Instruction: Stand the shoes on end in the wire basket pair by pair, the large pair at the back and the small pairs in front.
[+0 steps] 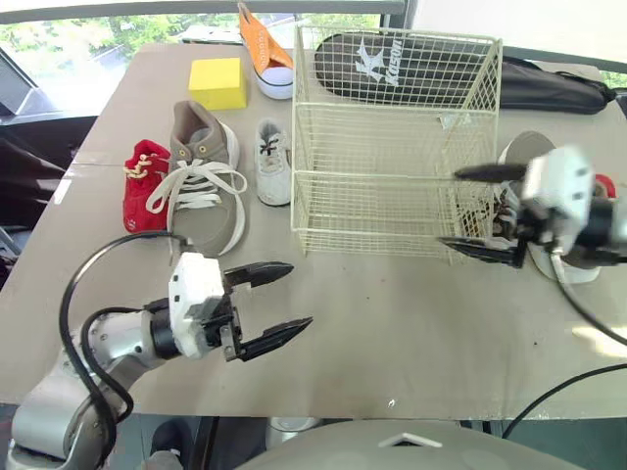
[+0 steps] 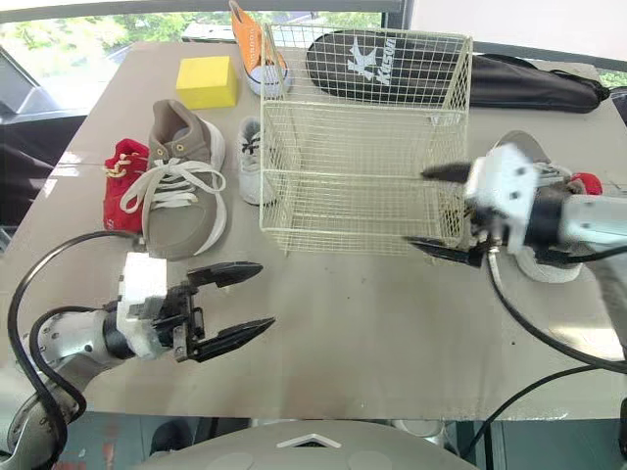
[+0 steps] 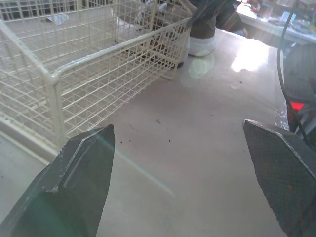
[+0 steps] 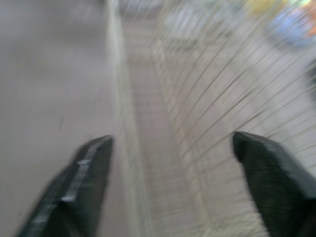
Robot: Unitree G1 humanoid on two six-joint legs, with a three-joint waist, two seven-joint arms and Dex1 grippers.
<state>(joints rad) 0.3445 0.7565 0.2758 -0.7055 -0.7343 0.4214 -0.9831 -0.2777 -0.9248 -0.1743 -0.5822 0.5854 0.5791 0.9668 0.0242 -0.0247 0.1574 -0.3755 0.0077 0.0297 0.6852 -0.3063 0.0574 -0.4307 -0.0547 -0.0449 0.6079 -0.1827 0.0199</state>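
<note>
Gaping empty: left gripper [image 1: 300, 294] lower left, right gripper [image 1: 449, 209] at wire basket's [image 1: 392, 176] right corner. Grey shoe [image 1: 526, 147] behind it mostly hidden; orange shoe [image 1: 257, 34] cropped at top.

Yellow block [image 1: 217, 82] at far left of surface [image 1: 392, 323]; black racket bag [image 1: 549, 83] lying along far edge.

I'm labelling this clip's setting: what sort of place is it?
Likely an indoor test setup: a covered table, a window showing trees, and a grey shoe near a wire basket.
</note>
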